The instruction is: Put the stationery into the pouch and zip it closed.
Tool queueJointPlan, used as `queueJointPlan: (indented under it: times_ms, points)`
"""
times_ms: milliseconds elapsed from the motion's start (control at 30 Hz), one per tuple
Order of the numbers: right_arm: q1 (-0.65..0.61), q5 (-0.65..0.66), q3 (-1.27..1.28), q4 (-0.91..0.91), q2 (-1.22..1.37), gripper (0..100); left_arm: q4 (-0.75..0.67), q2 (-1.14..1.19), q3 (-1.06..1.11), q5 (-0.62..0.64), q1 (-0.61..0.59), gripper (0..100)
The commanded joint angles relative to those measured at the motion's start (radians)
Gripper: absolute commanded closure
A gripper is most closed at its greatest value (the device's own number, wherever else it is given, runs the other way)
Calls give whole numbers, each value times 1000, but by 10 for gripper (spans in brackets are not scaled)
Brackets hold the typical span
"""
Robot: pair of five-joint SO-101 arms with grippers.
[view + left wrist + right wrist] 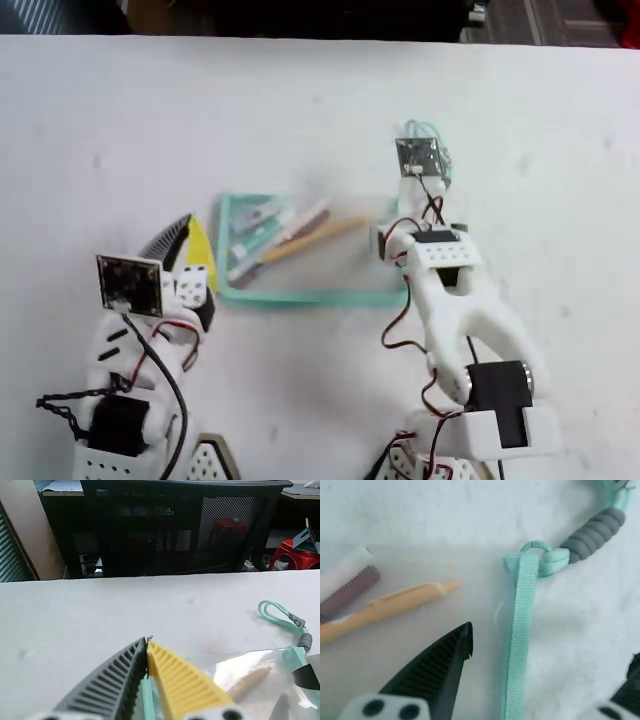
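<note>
The white table (300, 100) beyond the far side of the clear plastic pouch with mint-green edging (300, 296) is free. At its left end stands the left gripper (147, 645), at its right end the right gripper (550, 650).

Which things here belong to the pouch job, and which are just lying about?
Job: clear pouch; stationery inside it; its grey-beaded pull cord; left gripper, fingers shut beside the pouch's edge; right gripper, open over its other end.
Lying about: black mesh chair and red object beyond the table.
</note>
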Motion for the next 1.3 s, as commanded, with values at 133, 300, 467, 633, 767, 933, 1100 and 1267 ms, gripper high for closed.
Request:
queueJointPlan:
  times_ms: [133,300,467,633,767,933,1100,1267]
  points:
    - [-2,11,5,24,-22,672,-75,-5,23,-75,-2,977]
    - [61,3,-44,117,-58,996,-72,-5,3,-157,-7,978]
    - [157,9,-181,394,-232,963,176,7,-238,-250,-16,978]
    - [171,12,-361,633,-446,980,347,208,-528,-298,-16,978]
    - [120,12,-477,757,-593,981,496,470,-806,-299,-22,978]
    - [30,12,-571,832,-727,981,646,750,-1056,-298,-24,977]
    - [-24,12,-649,943,-848,981,710,812,-1137,-301,-88,977]
    - [-47,12,-647,995,-975,981,710,750,-1115,-304,-173,976]
